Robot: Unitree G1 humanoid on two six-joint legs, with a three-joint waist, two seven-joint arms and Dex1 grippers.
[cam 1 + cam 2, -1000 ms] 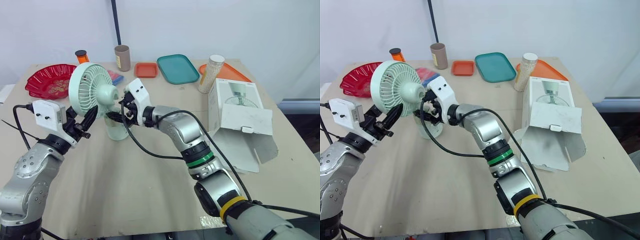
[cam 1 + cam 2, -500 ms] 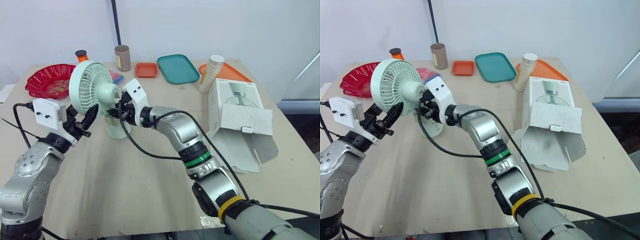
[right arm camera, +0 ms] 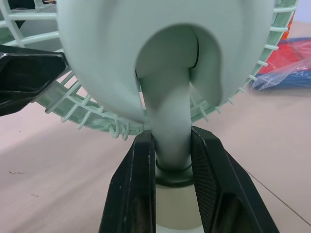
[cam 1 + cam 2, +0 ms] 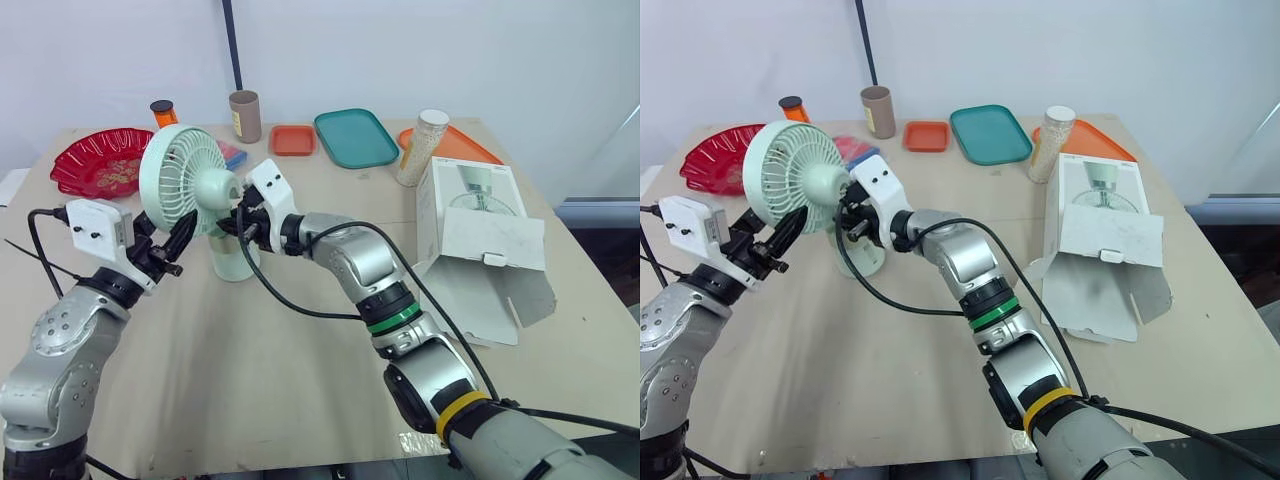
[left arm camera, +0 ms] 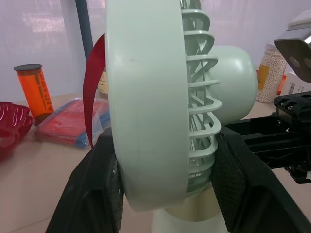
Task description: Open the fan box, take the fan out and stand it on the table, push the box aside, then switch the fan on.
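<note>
As the fan (image 4: 185, 180) stands on the table (image 4: 250, 360), we see the left gripper (image 5: 165, 189) clamped across its head and the right gripper (image 3: 172, 170) pinching its neck; the opened fan box (image 4: 480, 230) lies well apart, rightward.

the fan (image 4: 183, 183) is mint green, the box (image 4: 480, 215) white, the patterned dish (image 4: 95, 160) red, the large tray (image 4: 355, 137) teal, the small tray (image 4: 293, 140) orange.

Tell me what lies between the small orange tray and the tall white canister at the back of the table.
A teal tray lies flat between the small orange tray and the white canister, as both eye views show.
</note>
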